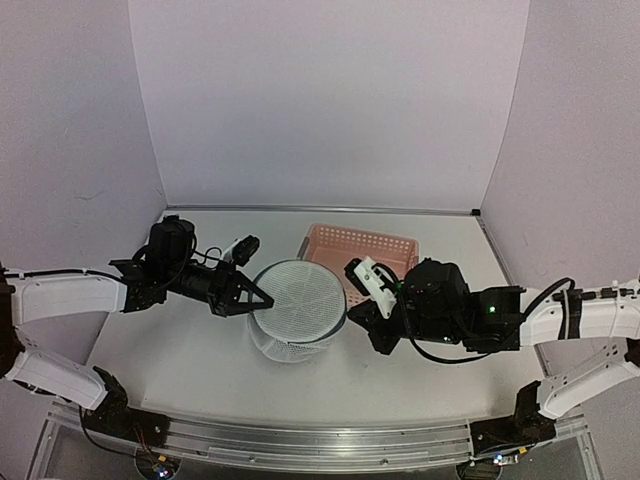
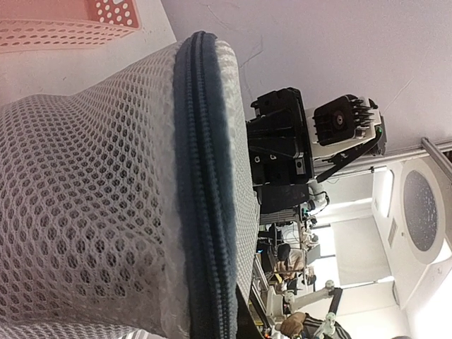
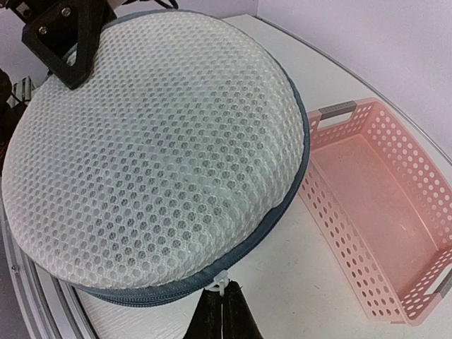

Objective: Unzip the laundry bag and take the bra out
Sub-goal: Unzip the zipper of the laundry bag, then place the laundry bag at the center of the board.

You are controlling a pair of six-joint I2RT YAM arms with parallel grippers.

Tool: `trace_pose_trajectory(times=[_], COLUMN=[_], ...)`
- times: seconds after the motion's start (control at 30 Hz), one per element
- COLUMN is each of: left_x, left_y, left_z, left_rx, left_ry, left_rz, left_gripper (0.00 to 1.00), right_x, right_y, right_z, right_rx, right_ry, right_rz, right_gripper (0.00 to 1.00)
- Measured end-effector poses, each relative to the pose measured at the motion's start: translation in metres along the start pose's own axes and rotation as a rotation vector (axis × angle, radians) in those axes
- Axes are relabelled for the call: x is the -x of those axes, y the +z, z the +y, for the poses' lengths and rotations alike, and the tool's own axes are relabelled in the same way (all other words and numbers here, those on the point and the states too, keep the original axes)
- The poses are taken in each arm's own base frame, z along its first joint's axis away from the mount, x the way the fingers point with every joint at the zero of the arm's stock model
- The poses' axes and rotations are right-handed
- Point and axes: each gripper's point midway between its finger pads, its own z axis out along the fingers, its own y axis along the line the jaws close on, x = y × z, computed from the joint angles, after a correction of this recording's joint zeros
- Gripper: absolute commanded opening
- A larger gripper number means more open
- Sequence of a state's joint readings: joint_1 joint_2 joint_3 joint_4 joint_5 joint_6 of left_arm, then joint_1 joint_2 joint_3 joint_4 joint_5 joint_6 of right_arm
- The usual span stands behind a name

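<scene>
The laundry bag (image 1: pixel 297 298) stands mid-table, a white mesh cylinder with a round lid (image 3: pixel 155 141) and a dark zip band (image 2: pixel 205 198) running closed round the rim. My left gripper (image 1: pixel 263 299) is slightly open at the bag's left rim, and its black tips (image 3: pixel 68 60) show at the lid's far edge in the right wrist view. My right gripper (image 3: pixel 223 305) is shut on the small white zip pull (image 3: pixel 225 285) at the bag's right edge. The bra is hidden.
A pink perforated basket (image 1: pixel 400 246) lies just behind and right of the bag, empty inside (image 3: pixel 381 205). White walls close the table at the back and both sides. The right arm's wrist (image 2: pixel 282 152) shows beyond the bag in the left wrist view.
</scene>
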State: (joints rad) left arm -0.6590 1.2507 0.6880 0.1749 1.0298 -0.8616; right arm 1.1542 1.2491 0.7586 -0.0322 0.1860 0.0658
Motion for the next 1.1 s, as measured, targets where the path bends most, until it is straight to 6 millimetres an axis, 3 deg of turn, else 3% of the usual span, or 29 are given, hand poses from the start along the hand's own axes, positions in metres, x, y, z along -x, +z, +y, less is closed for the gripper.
trace_pose_trajectory(times=[0.1, 0.3, 0.5, 0.83, 1.1], left_x=[0.001, 0.015, 0.019, 0.029, 0.055], left_y=[0.004, 0.016, 0.026, 0.032, 0.016], left_z=[0.004, 0.035, 0.062, 0.091, 0.108], left_rx=[0.005, 0.121, 0.182, 0.277, 0.438], left_ry=[0.014, -0.008, -0.035, -0.04, -0.052], left_rz=[0.026, 0.067, 0.109, 0.138, 0.059], left_gripper=[0.07, 0.08, 0.14, 0.46, 0.64], right_x=[-0.005, -0.012, -0.035, -0.066, -0.086], right_y=[-0.004, -0.013, -0.012, -0.007, 0.006], right_z=[0.003, 0.007, 0.007, 0.002, -0.001], right_rx=[0.024, 0.06, 0.066, 0.014, -0.052], right_ry=[-0.005, 0.015, 0.058, 0.172, 0.269], right_rz=[0.021, 0.044, 0.093, 0.164, 0.223], right_gripper=[0.0, 0.0, 0.0, 0.0, 0.0])
